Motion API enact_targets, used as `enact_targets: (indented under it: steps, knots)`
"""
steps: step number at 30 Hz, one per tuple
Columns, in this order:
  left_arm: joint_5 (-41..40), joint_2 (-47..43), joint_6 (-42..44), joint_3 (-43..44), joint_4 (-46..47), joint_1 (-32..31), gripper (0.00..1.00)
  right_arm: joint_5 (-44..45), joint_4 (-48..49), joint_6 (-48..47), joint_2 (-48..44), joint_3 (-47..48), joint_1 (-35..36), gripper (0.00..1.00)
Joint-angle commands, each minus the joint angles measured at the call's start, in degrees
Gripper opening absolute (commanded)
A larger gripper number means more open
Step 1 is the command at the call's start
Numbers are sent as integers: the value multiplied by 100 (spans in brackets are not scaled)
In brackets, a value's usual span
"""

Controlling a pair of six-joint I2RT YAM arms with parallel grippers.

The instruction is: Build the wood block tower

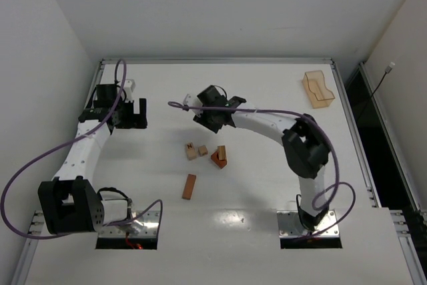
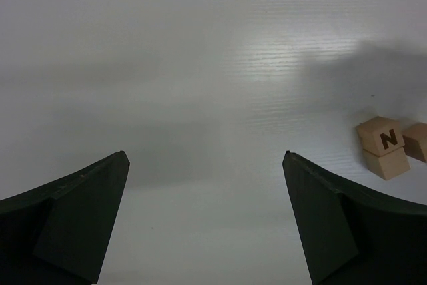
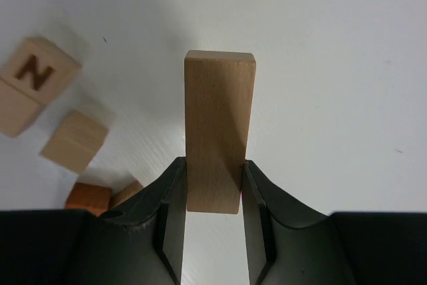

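Observation:
My right gripper is shut on the near end of a light tan wooden bar, which sticks out ahead of the fingers above the table. In the top view this gripper hovers just behind the loose blocks, and the bar is hidden there. On the table lie a tan block marked N, a tan cube, a reddish-orange block with a tan piece on it, and a reddish-orange bar. My left gripper stands open and empty, far left of the blocks.
A translucent orange tray sits at the back right of the white table. A metal rail frames the table's far edge. A purple cable trails along the right arm.

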Motion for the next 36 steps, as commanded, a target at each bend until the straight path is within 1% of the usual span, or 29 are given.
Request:
enact_targets:
  steps: [1, 2, 3, 5, 6, 8, 9, 11, 12, 14, 15, 16, 17, 18, 19, 26, 30, 36]
  knots:
    - [-11, -29, -74, 251, 134, 59, 100, -85, 84, -415, 628, 188, -106, 0]
    - [-11, -29, -74, 304, 82, 59, 100, -23, 86, -293, 744, 189, -107, 0]
    - [-11, -29, -74, 304, 82, 59, 100, 56, 147, -170, 866, 398, -272, 0]
    - [-63, -29, -22, 304, 82, 59, 100, 109, -54, 250, 1165, 610, -440, 0]
    - [-64, -29, -22, 304, 82, 59, 100, 5, -168, 844, 1167, 689, -658, 0]
    - [-64, -29, -22, 304, 82, 59, 100, -101, -238, 1567, 1219, 690, -897, 0]
    - [-64, 23, -22, 304, 82, 59, 100, -249, -291, 2206, 1219, 690, -1002, 0]
    - [-64, 24, -22, 252, 134, 59, 100, -312, -520, 2746, 1219, 690, -1223, 0]
    - [-11, 24, -22, 251, 134, 59, 100, -260, -520, 3340, 1167, 507, -1223, 0]
    - [-11, 76, -74, 199, 186, 59, 100, -147, -399, 3836, 904, 208, -1311, 0]
    - [-11, 76, -74, 199, 187, 59, 100, 159, -276, 4039, 764, -211, -1311, 0]
    - [-11, 76, -74, 199, 187, 59, 100, 284, -39, 4371, 614, -415, -1311, 0]
    - [-11, 76, -74, 199, 187, 59, 100, 285, 76, 4453, 378, -600, -1250, 0]
    - [-11, 76, -74, 199, 187, 59, 100, 233, 164, 4541, 297, -872, -1250, 0]
    - [-11, 76, -74, 199, 187, 59, 100, 172, 226, 4690, 296, -953, -1250, 0]
    - [-11, 129, -127, 199, 187, 111, 100, 356, 42, 5226, 296, -954, -1030, 0]
    - [-11, 129, -127, 199, 187, 111, 100, 399, -19, 5289, 507, -954, -916, 0]
    - [-11, 129, -127, 199, 187, 111, 100, 399, -265, 5342, 885, -489, -916, 0]
